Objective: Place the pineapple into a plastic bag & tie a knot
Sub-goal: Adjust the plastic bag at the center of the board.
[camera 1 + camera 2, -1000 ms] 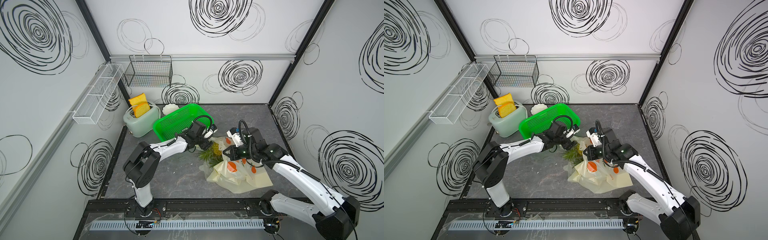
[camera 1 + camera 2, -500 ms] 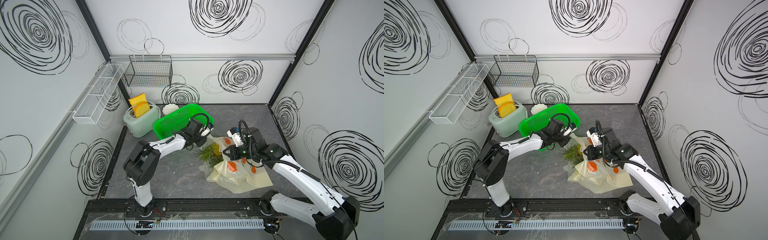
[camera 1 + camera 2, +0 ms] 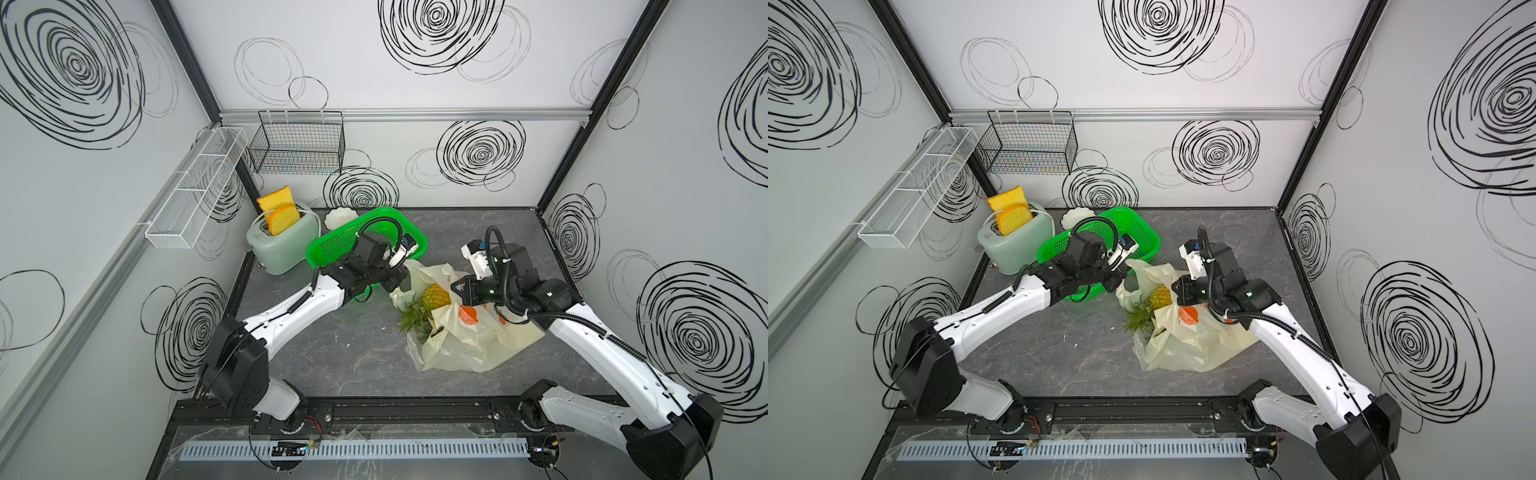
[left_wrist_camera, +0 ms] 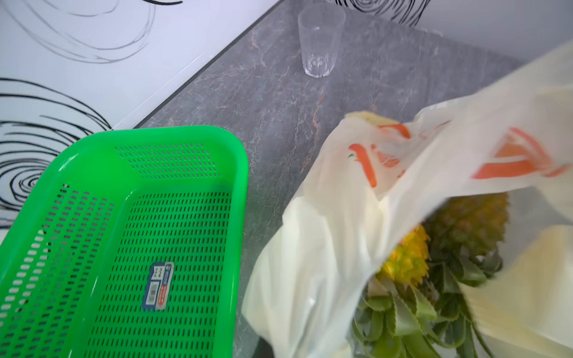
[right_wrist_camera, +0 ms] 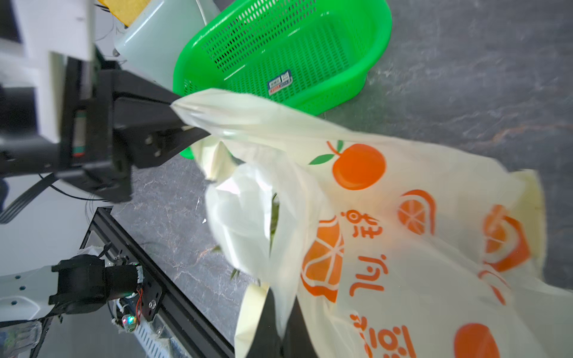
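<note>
The left gripper (image 5: 189,119) is pinching the bag's (image 3: 465,345) rim tight, beside the basket (image 3: 332,245). The right gripper (image 3: 459,291) is clamping the opposite edge. The pineapple (image 3: 435,294) is lying in the bag's mouth.

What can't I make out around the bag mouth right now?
- Right tool tips: right wrist view, buried in plastic bag folds.
- Left tool: outside the left wrist view's frame.
- Pineapple body: left wrist view, blurred, partly under bag film.
- Which part of the bag the right tool pinches: all views, film too bunched.
- Sticker print in green basket: both wrist views, too small.
</note>
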Robot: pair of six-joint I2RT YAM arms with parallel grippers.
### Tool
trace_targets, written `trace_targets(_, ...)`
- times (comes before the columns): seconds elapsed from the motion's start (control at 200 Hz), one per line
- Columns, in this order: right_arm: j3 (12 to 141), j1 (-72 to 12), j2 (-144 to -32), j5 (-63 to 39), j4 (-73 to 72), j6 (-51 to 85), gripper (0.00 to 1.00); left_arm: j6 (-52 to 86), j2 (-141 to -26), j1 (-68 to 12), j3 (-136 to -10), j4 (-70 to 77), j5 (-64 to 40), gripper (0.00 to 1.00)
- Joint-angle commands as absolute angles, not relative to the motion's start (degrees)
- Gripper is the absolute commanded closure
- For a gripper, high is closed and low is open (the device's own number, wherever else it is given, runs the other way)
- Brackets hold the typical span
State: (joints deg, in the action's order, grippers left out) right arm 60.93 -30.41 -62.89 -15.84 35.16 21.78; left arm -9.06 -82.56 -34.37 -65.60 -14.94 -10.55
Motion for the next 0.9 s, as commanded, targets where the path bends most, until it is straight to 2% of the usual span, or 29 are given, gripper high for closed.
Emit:
trace_targets(0.0, 64.7, -28.5, -66.0, -14.4, 34.0, 17.2, 1.00, 3.1, -78.2, -33.7, -65.4, -19.2, -11.0, 1.00)
trace_targets(0.34, 64.7, -25.1, -70.9, -14.3, 34.5, 13.7, 1.00, 23.5, -67.9, -36.6, -56.8, -21.1, -11.3, 1.00)
trace_targets(0.4, 64.3, -25.2, -70.1, -13.7, 36.5, 13.9, 0.87, 26.7, -66.8, -37.0, -55.2, -20.9, -11.0, 1.00)
trace_targets(0.5, 65.5, -25.7, -68.3, -13.4, 41.3, 14.9, 0.53, 29.1, -65.3, -37.0, -52.7, -19.5, -10.8, 1.00)
trace_targets(0.625, 69.8, -29.9, -64.6, -7.8, 48.0, 18.0, 0.30, 29.9, -64.8, -36.3, -51.9, -18.1, -10.9, 1.00)
trace_targets(0.725, 74.2, -37.5, -62.3, 1.5, 53.3, 22.0, 0.23, 30.1, -65.4, -35.4, -52.4, -18.2, -11.8, 1.00)
trace_targets(0.895, 78.2, -55.3, -63.0, 9.6, 58.8, 29.9, 0.25, 30.0, -65.8, -35.2, -52.3, -18.1, -12.5, 1.00)
